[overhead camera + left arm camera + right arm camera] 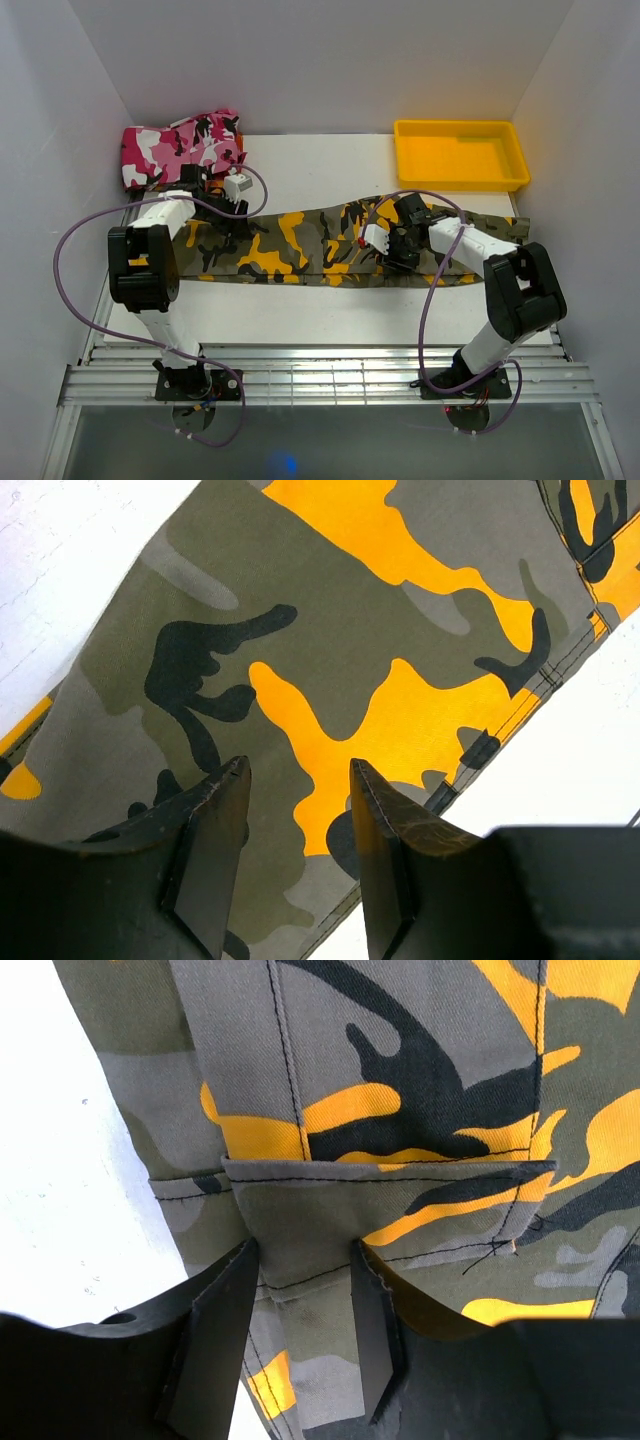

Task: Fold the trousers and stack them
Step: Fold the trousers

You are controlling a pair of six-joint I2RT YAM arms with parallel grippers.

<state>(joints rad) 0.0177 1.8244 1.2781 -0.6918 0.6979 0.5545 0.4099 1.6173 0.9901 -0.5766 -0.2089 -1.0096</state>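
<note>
The trousers (300,250) lay spread in a long band across the table (320,165), one end beneath the left gripper (298,780) and the other beneath the right gripper (303,1260); both grippers stood with jaws apart and nothing clamped between them; under the left gripper ran flat camouflage cloth, its stitched edge just beside the gripper and bare table past that; between the right gripper's fingers (225,1330) showed a cargo pocket flap (390,1185) and a narrow cloth tab (312,1340), though whether the tips touched the cloth was hard to tell; just beyond the left gripper sat a pink camouflage garment (180,145); a yellow tray (455,126) stood well beyond the right gripper
</note>
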